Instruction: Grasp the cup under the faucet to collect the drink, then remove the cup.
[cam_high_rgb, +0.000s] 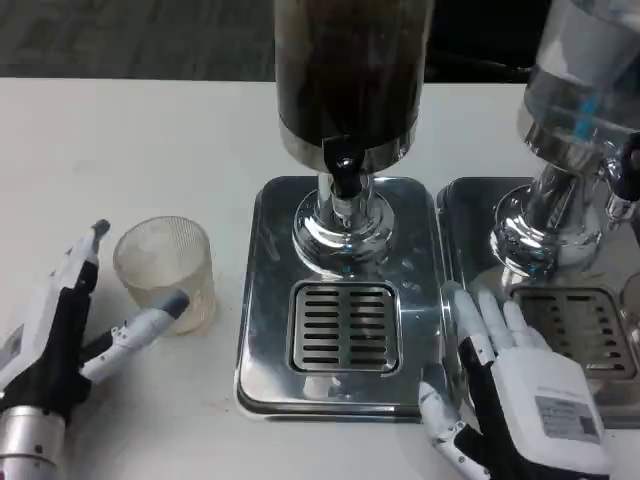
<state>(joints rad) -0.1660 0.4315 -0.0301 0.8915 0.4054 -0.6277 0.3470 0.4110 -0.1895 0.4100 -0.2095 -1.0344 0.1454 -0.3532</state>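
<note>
The left hand (70, 330) lies at the near left of the table (150, 130), its fingers spread wide and holding nothing; one finger reaches up along the left side of the cup (165, 272) and another stretches across to the cup's near right, its tip touching or very nearly touching the wall, so the hand brackets the cup without closing on it. The cup lies just to the right of and slightly beyond this hand. It is a clear ribbed tumbler standing upright on the bare table, mouth up, its long axis vertical, and it looks empty. It is not yet under the faucet (345, 175): the dark spout hangs from the dispenser (350, 70) over the drip tray (265, 300), and the slotted grate (345, 325) beneath it lies to the right of the cup, just past the tray's left rim. The coming move therefore seems to be a closing grasp followed by a carry to the right. The right hand (510, 385) rests palm down, fingers apart and holding nothing, at the near right edge of the tray, well apart from the cup, so the left hand is plainly the nearer. A second dispenser (580, 90) stands at the far right.
</note>
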